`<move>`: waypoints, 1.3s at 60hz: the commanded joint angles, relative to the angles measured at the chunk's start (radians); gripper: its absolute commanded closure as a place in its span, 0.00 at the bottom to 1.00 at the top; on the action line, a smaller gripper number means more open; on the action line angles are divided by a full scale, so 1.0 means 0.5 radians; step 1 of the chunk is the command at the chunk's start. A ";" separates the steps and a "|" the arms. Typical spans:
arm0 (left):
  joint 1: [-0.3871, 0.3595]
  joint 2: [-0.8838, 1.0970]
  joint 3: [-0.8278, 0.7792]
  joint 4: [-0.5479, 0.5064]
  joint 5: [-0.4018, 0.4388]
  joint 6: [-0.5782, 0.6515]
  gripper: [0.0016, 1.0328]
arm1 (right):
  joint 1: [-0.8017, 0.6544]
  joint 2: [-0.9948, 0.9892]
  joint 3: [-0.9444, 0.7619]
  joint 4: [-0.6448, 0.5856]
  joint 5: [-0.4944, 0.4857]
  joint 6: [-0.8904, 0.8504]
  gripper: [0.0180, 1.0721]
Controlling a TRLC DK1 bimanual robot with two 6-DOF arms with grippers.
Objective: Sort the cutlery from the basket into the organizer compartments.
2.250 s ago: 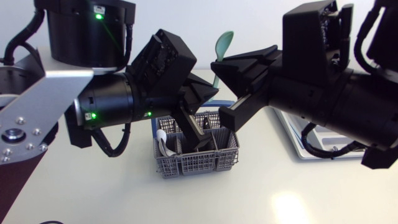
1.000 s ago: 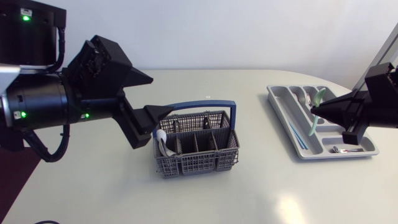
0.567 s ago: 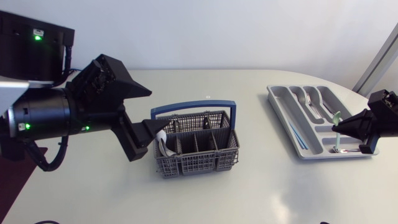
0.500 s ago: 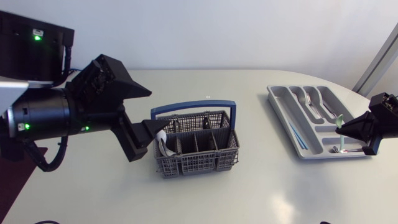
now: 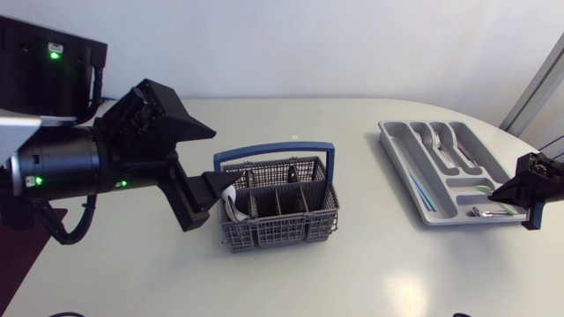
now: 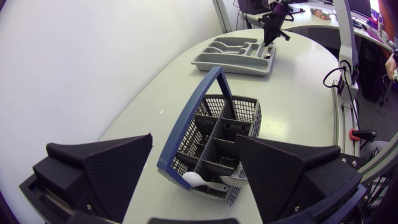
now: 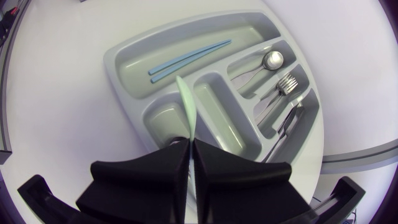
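Note:
The grey wire basket [image 5: 280,211] with a blue handle stands mid-table, with a white spoon [image 5: 230,202] in its left end. My left gripper [image 5: 208,194] hangs open at the basket's left side. In the left wrist view its fingers [image 6: 102,171] spread wide with the basket [image 6: 217,134] ahead of them. The grey organizer [image 5: 398,143] lies at the right. My right gripper [image 5: 516,188] is at its right end, shut on a pale green spoon [image 7: 186,102]. The spoon points ahead over the organizer [image 7: 127,93], seen edge-on.
The organizer holds two blue chopsticks [image 7: 188,58] in the long compartment, and a metal spoon [image 7: 272,60] and a fork [image 7: 285,81] in the narrow ones. More metal cutlery [image 5: 483,211] lies in its front end. Bare table lies between basket and organizer.
My right gripper has moved down and to the right with the green spoon, which has gone from upright to low over the organizer. The left arm has moved left from over the basket and its gripper has opened.

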 commanded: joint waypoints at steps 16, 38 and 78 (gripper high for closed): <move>-0.030 -0.037 -0.052 -0.024 -0.012 0.015 0.11 | -0.011 0.065 -0.224 0.678 0.171 -0.119 0.95; -0.033 -0.046 -0.064 -0.024 -0.009 0.006 0.11 | -0.014 -0.002 -0.365 0.742 0.242 -0.278 0.95; -0.055 -0.068 -0.073 -0.033 -0.009 0.000 0.11 | -0.026 -0.281 -0.448 0.622 0.067 -0.067 0.17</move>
